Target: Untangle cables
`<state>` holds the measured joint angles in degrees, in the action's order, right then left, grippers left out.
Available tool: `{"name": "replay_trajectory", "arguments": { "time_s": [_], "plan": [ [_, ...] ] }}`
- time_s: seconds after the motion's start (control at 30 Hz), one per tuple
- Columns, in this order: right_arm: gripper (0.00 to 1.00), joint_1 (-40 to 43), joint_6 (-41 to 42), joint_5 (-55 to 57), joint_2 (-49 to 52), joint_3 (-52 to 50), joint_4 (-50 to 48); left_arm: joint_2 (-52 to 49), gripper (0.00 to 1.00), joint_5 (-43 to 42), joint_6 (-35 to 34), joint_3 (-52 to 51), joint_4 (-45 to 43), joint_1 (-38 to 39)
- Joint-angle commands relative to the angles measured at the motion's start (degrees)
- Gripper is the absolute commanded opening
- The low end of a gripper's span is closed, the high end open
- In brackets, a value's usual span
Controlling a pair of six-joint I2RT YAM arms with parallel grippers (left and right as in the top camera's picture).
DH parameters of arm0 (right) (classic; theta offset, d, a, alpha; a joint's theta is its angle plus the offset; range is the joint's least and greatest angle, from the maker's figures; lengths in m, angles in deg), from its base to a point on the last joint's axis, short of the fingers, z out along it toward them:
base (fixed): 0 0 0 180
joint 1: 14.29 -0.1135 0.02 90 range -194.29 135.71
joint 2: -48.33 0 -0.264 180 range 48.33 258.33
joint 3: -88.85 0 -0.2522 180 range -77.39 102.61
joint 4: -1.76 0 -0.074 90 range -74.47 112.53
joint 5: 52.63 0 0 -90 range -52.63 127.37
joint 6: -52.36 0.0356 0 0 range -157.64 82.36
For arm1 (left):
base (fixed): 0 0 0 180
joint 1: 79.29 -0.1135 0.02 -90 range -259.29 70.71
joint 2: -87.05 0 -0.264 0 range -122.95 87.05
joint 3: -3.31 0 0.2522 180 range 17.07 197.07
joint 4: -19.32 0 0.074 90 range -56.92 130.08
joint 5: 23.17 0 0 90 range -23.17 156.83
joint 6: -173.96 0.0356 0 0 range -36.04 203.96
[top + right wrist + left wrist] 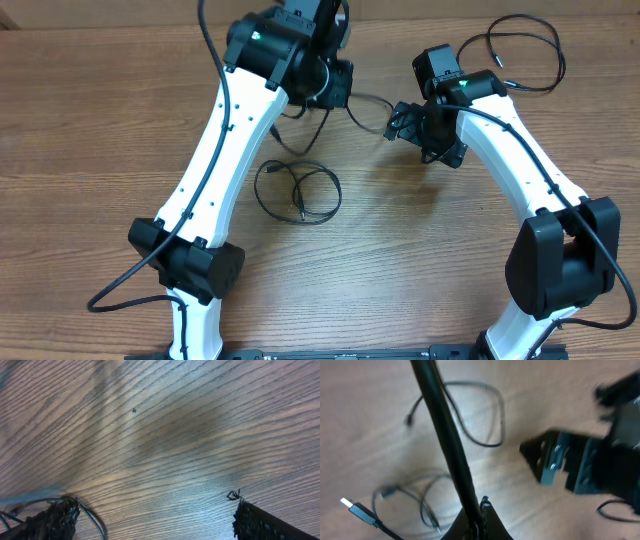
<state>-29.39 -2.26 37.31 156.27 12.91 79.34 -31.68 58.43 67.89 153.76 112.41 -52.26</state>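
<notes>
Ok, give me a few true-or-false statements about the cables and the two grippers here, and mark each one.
1. The left gripper is shut on a black cable. True.
2. The right gripper is clamped on a cable. False: its jaws stand wide open with only bare wood between them.
3. A looped cable lies flat on the table between the two arms. True.
4. The table is covered with a white cloth. False: it is bare wood with the grain showing.
</notes>
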Motion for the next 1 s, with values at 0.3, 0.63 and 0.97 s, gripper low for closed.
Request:
{"name": "replay_trajectory", "arguments": {
  "time_s": [0.3, 0.63, 0.97],
  "plan": [
    [1.00, -0.3, 0.2, -0.1, -0.4, -0.3, -0.2, -7.5, 0.04, 5.0, 1.2, 0.3, -9.6, 0.0],
    [1.00, -0.3, 0.2, 0.0, -0.4, -0.3, -0.2, -14.7, 0.19, 10.6, 1.3, 0.3, -8.7, -0.3],
    [1.00, -0.3, 0.2, -0.1, -0.4, -0.3, -0.5, -13.0, 1.00, 9.3, 1.3, 0.5, -2.8, -3.1]
  ]
}}
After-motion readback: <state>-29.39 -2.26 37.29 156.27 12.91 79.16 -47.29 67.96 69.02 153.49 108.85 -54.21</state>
